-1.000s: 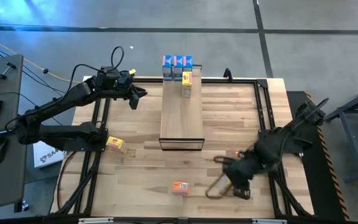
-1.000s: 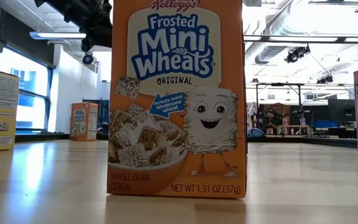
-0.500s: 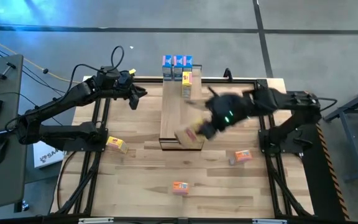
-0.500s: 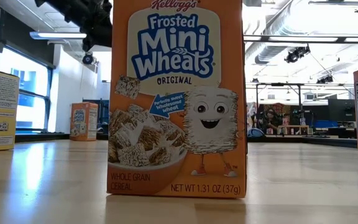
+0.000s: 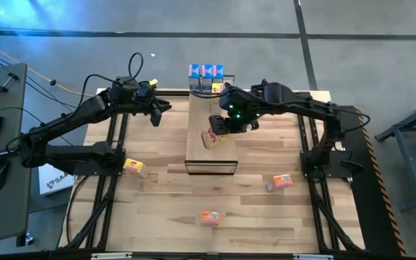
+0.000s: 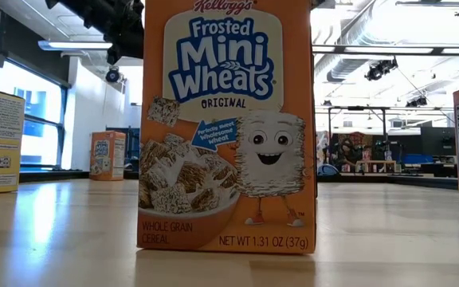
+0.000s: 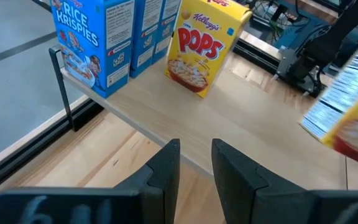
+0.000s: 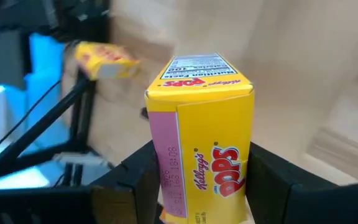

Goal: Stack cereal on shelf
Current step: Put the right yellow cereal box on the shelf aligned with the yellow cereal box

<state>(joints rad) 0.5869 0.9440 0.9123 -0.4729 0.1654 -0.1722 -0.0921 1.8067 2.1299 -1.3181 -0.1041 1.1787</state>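
Observation:
My right gripper (image 5: 219,128) hangs over the middle of the shelf (image 5: 201,155), shut on a yellow cereal box (image 8: 204,143), which also shows in the high view (image 5: 211,137). At the shelf's far end stand blue cereal boxes (image 5: 206,72) and one yellow box (image 7: 204,50), upright on their bases. My left gripper (image 7: 194,165) waits left of the shelf's far end, its fingers a little apart with nothing between them. My right gripper pinches the yellow box between its two fingers (image 8: 135,183), on two opposite sides of the end nearest the wrist (image 8: 169,186). The fingers slant down from the table's right. The box is lifted clear above the shelf top and tilted, its free end pointing away from the wrist.
Loose boxes lie on the slatted table: a yellow one (image 5: 136,167) at the left, an orange one (image 5: 209,217) near the front edge, another orange one (image 5: 282,181) at the right. The low view is filled by an orange box (image 6: 225,123).
My right gripper has swept from the table's near right part toward the far edge and the left, rising and rolling, and now hangs over the shelf with the yellow box. An orange box that the arm covered now shows on the table at the right.

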